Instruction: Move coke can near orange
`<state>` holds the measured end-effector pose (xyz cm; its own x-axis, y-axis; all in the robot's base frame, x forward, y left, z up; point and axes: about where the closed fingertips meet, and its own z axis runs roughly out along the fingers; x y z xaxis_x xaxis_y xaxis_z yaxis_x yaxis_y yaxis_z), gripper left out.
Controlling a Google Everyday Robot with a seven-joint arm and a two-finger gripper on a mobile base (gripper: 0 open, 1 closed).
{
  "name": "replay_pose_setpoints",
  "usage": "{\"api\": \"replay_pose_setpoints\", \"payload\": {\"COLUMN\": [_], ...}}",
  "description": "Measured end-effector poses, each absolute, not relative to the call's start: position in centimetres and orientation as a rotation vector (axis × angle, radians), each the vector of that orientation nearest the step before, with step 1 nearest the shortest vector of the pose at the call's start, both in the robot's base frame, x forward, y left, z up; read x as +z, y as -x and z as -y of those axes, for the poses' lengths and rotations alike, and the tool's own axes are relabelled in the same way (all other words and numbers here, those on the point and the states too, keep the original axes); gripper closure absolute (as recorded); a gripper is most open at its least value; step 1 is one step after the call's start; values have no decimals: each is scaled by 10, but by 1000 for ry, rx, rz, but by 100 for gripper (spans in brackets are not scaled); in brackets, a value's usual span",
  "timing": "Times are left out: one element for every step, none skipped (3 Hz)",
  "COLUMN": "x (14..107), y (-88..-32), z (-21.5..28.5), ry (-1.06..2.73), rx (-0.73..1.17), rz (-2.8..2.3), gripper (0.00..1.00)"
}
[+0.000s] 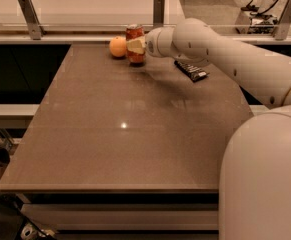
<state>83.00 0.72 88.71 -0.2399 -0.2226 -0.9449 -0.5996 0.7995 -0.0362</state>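
The coke can (134, 33), red with a silver top, stands upright at the far edge of the table. The orange (118, 47) sits right beside it on the left, almost touching. My gripper (136, 46) reaches in from the right and sits around the can at its mid-height, covering part of the can's front. The white arm (220, 54) stretches from the lower right across the table's right side.
A flat dark snack-bar wrapper (191, 70) lies on the table (125, 134) to the right of the can, under the arm. A glass rail with metal posts (158, 10) runs along the far edge. The robot's white body (265, 184) fills the lower right.
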Motion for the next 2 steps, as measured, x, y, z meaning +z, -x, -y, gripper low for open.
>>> {"api": "replay_pose_setpoints", "payload": {"x": [886, 885], "y": [-830, -830], "z": [-10, -12], "ry": [634, 636], "rx": [403, 406], "rz": [-1816, -1817], "gripper": [36, 13]}}
